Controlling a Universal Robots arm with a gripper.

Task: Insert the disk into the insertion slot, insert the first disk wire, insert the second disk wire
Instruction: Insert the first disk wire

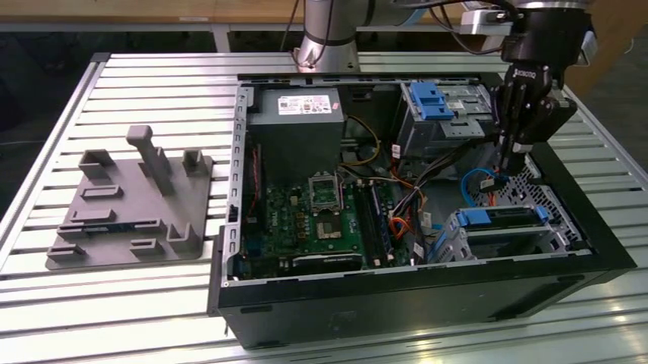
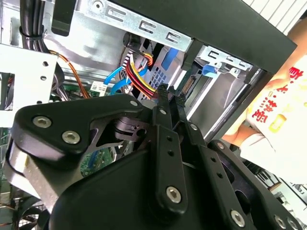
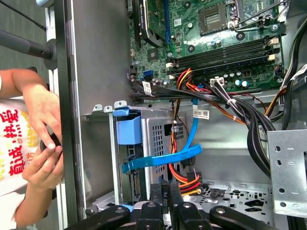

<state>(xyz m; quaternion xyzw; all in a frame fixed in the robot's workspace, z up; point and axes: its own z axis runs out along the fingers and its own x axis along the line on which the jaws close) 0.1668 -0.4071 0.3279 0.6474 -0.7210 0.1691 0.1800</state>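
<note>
Blue plastic clips both ends of the disk (image 1: 501, 218), a flat nearly black slab lying level inside the slot (image 1: 511, 243). The slot is the perforated metal cage at the corner of the case (image 1: 405, 296), on the exterior view's right. Any label on the disk's top is too small to make out.

A blue cable (image 1: 484, 182) loops just beside the slot, and a bundle of red, yellow and black wires (image 3: 182, 175) runs next to its slotted wall (image 3: 160, 136).

The pincer (image 1: 509, 161) hangs inside the case, near the blue cable and just beyond the slot. In both wrist views its fingers (image 3: 160, 191) are pressed close together. Whether anything thin sits between them I cannot tell.

Farther in lie the green motherboard (image 1: 314, 220) and the power supply (image 1: 296, 129) with a white printed label (image 1: 306, 104), too fine to read. A white tag (image 3: 201, 114) hangs on one cable.

Outside the case wall a person's hands (image 3: 43, 143) rest together by cloth printed in red and yellow. A grey fixture (image 1: 132, 205) sits apart on the slatted tabletop (image 1: 152, 303).
</note>
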